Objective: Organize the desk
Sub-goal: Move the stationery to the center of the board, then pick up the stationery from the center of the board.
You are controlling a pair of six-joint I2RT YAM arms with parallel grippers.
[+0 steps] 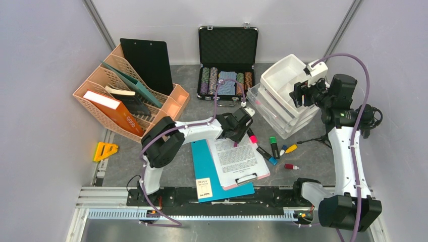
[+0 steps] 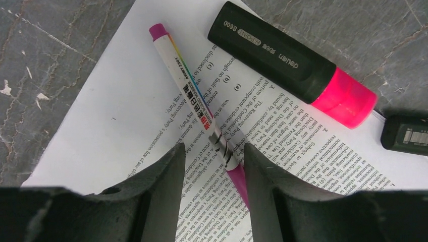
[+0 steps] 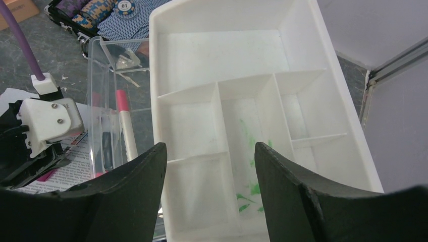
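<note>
On the dark stone-patterned desk [image 1: 313, 161] lies a pink clipboard [image 1: 237, 159] with a printed sheet [image 2: 126, 111]. My left gripper [image 2: 213, 151] stands open low over the sheet's far corner. A thin white pen with magenta ends [image 2: 189, 85] lies flat on the paper between the fingers, its lower end against the right finger. A black highlighter with a pink cap [image 2: 282, 60] lies beside it. My right gripper [image 3: 209, 151] hangs open and holds nothing, above a white divided tray [image 3: 227, 55] that sits on a clear drawer unit [image 1: 272, 113].
Loose markers lie right of the clipboard: green [image 1: 273, 146], yellow [image 1: 291, 148], red [image 1: 291, 166]. A teal folder [image 1: 207, 171] sticks out under the clipboard. An orange file rack [image 1: 126, 96] stands back left, an open chip case [image 1: 227, 60] at the back, a yellow object [image 1: 105, 150] far left.
</note>
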